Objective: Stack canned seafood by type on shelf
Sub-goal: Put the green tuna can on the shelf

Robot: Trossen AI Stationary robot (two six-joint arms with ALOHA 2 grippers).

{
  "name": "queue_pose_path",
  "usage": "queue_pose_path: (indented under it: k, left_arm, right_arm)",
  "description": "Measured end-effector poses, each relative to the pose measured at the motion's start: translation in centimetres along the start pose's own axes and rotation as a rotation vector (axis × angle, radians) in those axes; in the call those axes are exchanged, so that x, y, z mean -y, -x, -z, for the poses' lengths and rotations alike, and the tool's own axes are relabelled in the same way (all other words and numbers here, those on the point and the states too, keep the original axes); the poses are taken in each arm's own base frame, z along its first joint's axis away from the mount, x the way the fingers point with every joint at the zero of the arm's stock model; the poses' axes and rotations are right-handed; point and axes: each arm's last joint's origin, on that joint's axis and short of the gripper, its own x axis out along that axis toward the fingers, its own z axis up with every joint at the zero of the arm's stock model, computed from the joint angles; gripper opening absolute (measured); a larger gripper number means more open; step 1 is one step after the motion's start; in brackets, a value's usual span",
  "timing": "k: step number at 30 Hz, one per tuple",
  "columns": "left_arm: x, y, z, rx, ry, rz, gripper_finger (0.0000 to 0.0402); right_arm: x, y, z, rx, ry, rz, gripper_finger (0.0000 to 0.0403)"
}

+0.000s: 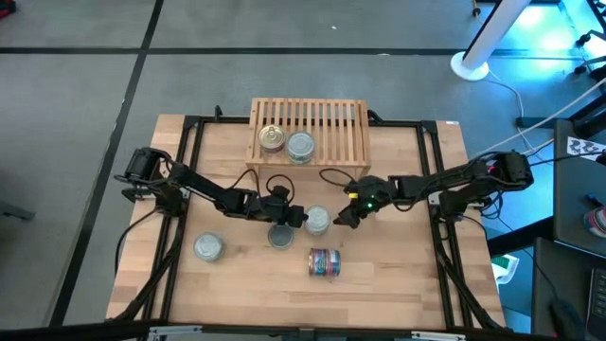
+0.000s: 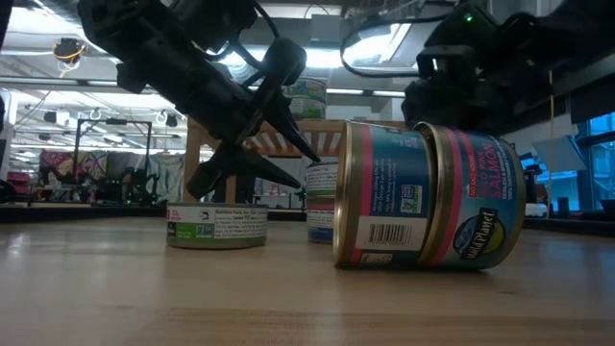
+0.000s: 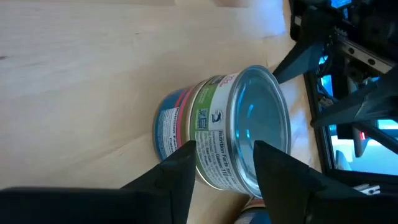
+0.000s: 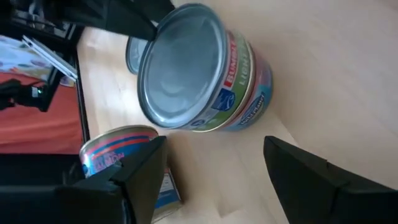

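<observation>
A light-wood shelf (image 1: 322,123) stands at the table's far edge with a gold-lidded tin (image 1: 271,139) and a silver-lidded tin (image 1: 300,147) on its slats. At mid-table a green-labelled tin sits on a blue-red tin (image 1: 317,221) (image 3: 217,134) (image 4: 199,71). My left gripper (image 1: 299,218) (image 3: 221,155) is open at its left side, fingers turned one above the other. My right gripper (image 1: 345,217) (image 4: 214,155) is open just right of it, the tins ahead of its fingers. Two blue-red tins (image 1: 325,262) (image 2: 428,197) lie on their sides, end to end. My left gripper's fingertips (image 3: 186,152) come slanting down from the table's left and reach the side wall (image 3: 214,158) of the upper, green-labelled tin. Whether they touch it I cannot tell. The tin stands upright on the blue-red tin below.
A flat green-labelled tin (image 1: 281,237) (image 2: 216,226) sits just near of the left gripper. Another silver-lidded tin (image 1: 207,248) stands toward the near left. Black frame rails (image 1: 437,227) run along the table's sides. Bare wood lies at the near right.
</observation>
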Motion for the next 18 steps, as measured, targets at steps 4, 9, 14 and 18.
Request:
queue_pose_path:
  k: [4,9,14,18]
  left_arm:
    - [0.00,0.00,0.00,0.000,0.000,0.000,0.0155]
    - [0.00,0.00,0.00,0.000,0.001,0.000,0.0155]
    - [0.00,0.00,0.00,-0.001,0.004,0.000,0.0155]
    - [0.01,0.00,0.07,-0.023,0.021,0.004,0.0155]
  right_arm:
    - [0.18,0.09,-0.24,0.007,-0.016,0.002,0.0271]
    - [0.13,0.07,-0.20,0.007,-0.018,0.001,0.0271]
    - [0.14,0.07,-0.21,0.009,-0.083,0.002,0.0271]
    - [0.15,0.08,-0.22,0.015,-0.130,0.007,0.0271]
